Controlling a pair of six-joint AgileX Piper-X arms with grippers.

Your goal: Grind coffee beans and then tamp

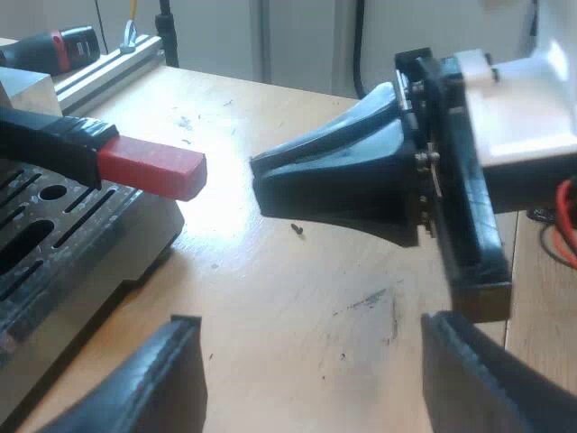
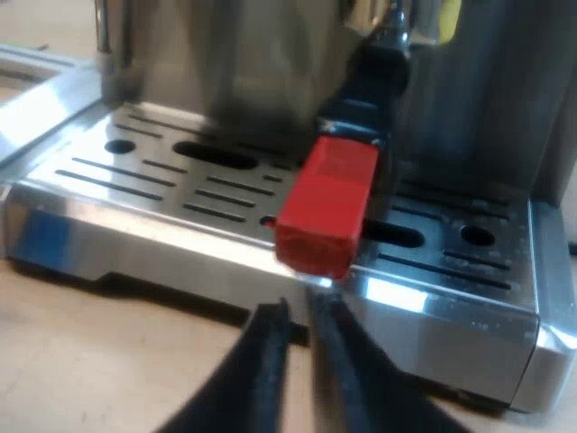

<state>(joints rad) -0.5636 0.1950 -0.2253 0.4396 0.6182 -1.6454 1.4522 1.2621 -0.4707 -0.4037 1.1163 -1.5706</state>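
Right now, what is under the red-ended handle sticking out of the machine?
A slotted metal drip tray lies under the red end. The handle hides the slots directly below it.

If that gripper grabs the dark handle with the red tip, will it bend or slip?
Probably stiff: the dark handle with the red block end juts straight out over the metal drip tray without sagging. Its flat faces likely grip well.

The holder's dark handle (image 2: pixel 371 86) sticks out from the espresso machine (image 2: pixel 252 63) front, above its slotted steel drip tray (image 2: pixel 135 171). The square red end (image 2: pixel 326 206) lies just ahead of the right gripper (image 2: pixel 297 308), not touching it, and farther ahead of the left gripper (image 1: pixel 313 323)
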